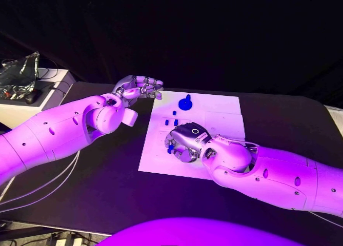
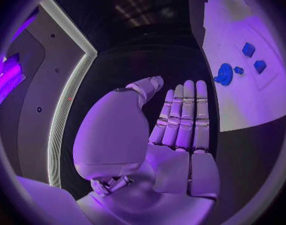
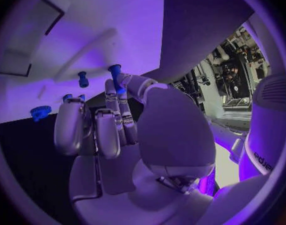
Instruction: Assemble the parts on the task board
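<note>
Hovering low over the near half of the white task board (image 1: 216, 110), the robot's right hand (image 1: 184, 143) pinches a small blue peg (image 3: 115, 74) between thumb and fingertip, the remaining fingers (image 3: 71, 127) curled beside it. The left hand (image 1: 139, 87) waits off the board's far left corner above the black table (image 1: 104, 189), fingers straight and together, grasping nothing. A round blue gear-like part (image 1: 185, 104) sits near the board's far edge, and three small blue pieces (image 1: 172, 122) lie between it and the right hand. One of these, a second blue peg (image 3: 83, 78), stands upright on the board just beyond the held one. Judging by their size, these parts are light, rigid plastic, smooth enough to slip or tip; the pegs look best taken by the shaft near the top, the gear by its toothed rim.
</note>
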Controlling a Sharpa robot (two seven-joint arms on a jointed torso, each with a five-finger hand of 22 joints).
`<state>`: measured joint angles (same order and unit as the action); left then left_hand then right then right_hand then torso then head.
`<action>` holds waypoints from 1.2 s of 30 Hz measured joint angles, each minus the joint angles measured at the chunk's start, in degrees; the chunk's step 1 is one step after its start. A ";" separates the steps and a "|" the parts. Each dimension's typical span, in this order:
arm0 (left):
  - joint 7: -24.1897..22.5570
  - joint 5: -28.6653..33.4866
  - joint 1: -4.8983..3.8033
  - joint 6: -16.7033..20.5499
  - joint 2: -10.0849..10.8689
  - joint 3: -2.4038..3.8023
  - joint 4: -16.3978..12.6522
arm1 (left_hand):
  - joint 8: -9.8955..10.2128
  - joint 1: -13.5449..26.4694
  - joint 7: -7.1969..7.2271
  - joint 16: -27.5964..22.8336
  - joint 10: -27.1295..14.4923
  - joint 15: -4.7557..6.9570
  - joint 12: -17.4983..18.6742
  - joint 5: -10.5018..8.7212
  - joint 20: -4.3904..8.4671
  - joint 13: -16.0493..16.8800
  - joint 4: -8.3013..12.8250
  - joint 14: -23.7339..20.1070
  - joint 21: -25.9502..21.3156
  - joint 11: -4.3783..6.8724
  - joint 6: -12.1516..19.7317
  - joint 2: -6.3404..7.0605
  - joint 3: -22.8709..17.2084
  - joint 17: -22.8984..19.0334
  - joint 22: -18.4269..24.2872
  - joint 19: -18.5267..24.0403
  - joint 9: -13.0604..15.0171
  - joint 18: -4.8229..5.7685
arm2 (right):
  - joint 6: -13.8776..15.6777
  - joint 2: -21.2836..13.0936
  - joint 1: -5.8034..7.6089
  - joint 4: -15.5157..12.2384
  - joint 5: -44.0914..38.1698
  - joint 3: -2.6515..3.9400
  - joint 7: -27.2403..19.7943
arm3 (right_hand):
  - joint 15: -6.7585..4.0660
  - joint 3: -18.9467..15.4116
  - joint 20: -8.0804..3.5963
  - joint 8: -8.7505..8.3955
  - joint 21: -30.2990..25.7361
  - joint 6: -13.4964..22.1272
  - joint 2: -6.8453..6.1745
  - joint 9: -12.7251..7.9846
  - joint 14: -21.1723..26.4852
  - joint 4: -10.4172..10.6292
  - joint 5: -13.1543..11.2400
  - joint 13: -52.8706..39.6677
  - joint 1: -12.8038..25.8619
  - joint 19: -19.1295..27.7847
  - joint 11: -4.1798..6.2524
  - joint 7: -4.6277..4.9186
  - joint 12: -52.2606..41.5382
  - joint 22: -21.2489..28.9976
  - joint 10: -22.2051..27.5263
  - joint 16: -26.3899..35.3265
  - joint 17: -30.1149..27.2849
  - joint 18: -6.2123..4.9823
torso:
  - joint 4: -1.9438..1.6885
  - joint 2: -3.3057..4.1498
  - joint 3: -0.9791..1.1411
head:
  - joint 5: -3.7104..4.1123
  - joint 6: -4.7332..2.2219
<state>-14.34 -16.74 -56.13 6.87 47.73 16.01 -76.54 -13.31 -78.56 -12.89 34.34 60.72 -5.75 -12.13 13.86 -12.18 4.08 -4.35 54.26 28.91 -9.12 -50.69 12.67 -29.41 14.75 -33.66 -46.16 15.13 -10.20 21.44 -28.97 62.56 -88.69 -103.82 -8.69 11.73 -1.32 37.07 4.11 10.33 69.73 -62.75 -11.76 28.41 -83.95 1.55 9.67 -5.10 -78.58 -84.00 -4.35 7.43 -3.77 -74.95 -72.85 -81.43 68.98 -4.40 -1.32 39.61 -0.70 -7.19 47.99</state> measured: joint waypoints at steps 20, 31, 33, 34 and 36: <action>0.14 0.00 0.00 -0.12 0.15 0.00 0.05 | 0.00 0.00 0.00 0.00 0.00 0.00 0.00 0.00 0.16 -0.01 0.00 0.00 0.00 0.00 0.00 0.00 0.00 0.09 0.08 -0.25 0.01 0.00 | 3.00 -1.08 -0.26 -0.59 0.33 -0.32 -0.94 | 1.85 -11.42 2.28 -5.76 -17.28 8.36 -2.11 -2.77 -0.19 1.26 0.43 1.39 1.00 1.43 -1.80 -0.62 -0.79 0.06 15.08 3.21 -7.28 -0.96 | 0.04 0.01 0.07 | 0.00 0.10; 0.24 0.02 0.00 -0.20 0.26 -0.01 0.15 | 0.00 0.00 0.00 0.00 0.00 0.00 0.00 0.00 -0.01 -0.01 0.00 0.00 0.00 0.00 0.00 0.00 0.00 0.08 0.08 -0.43 0.01 0.01 | 8.92 -4.68 -0.36 -3.77 1.93 -0.07 -1.59 | 2.06 -18.70 2.27 -6.15 -18.88 9.44 -0.39 -4.04 0.02 3.69 0.43 1.33 -1.90 1.43 -1.98 -0.77 -2.76 1.07 16.48 3.77 -8.69 -0.96 | 0.04 0.00 0.07 | 0.26 -0.07; 0.25 0.02 0.00 -0.22 0.28 -0.01 0.19 | 0.00 0.00 0.00 0.00 0.00 0.00 0.00 0.00 -0.01 -0.01 0.00 0.00 0.00 0.00 0.00 0.00 0.00 0.15 0.16 -0.43 -0.02 0.00 | 10.17 -6.17 -0.33 -4.96 3.11 0.33 -1.95 | 2.06 -19.06 2.27 -6.15 -18.88 9.69 -0.09 -4.25 0.02 4.06 0.43 1.20 -2.39 1.43 -1.84 -0.52 -3.55 1.07 16.34 3.77 -8.92 -0.95 | 0.04 -0.01 0.07 | 0.35 -0.14; 0.26 0.02 0.00 -0.23 0.29 -0.01 0.20 | 0.00 0.00 0.00 0.00 0.00 0.00 0.00 0.00 -0.01 -0.01 0.00 0.00 0.00 0.00 0.00 0.00 0.00 0.16 0.17 -0.43 -0.05 0.01 | 10.68 -6.89 -0.27 -5.45 3.86 0.54 -2.15 | 2.06 -19.05 2.12 -6.15 -18.22 9.70 0.02 -4.36 0.02 4.08 0.49 1.07 -2.76 1.27 -1.51 -0.51 -4.28 0.85 15.33 3.77 -8.74 -0.94 | 0.04 -0.02 0.07 | 0.43 -0.23; 0.27 0.02 0.00 -0.26 0.32 -0.01 0.21 | 0.00 0.00 0.00 0.00 0.00 0.00 0.00 0.00 -0.01 -0.01 0.00 0.00 0.00 0.00 0.00 0.00 0.00 0.16 0.17 -0.43 -0.05 0.00 | 11.74 -8.99 0.33 -6.72 6.69 1.03 -2.81 | 1.93 -17.00 1.62 -6.15 -15.19 8.66 -0.23 -4.66 -0.12 5.08 1.67 0.92 -3.07 0.35 -1.04 0.96 -6.04 0.12 11.54 3.06 -6.97 -0.94 | 0.07 -0.05 0.05 | 0.60 -0.34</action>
<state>-14.07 -16.72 -56.13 6.61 48.05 16.00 -76.33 -13.31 -78.56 -12.89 34.34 60.71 -5.75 -12.13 13.86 -12.18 4.07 -4.35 54.26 28.91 -9.12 -50.69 12.67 -29.41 14.91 -33.50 -46.59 15.08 -10.20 33.18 -37.95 62.89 -95.41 -97.13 -7.66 8.92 0.61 20.08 5.73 4.18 54.53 -54.09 -11.99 23.75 -84.06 6.64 11.33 -4.18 -81.65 -83.64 -5.39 8.39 -9.81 -74.83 -61.31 -78.36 62.01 -5.33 -1.25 39.56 -0.65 -6.58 47.65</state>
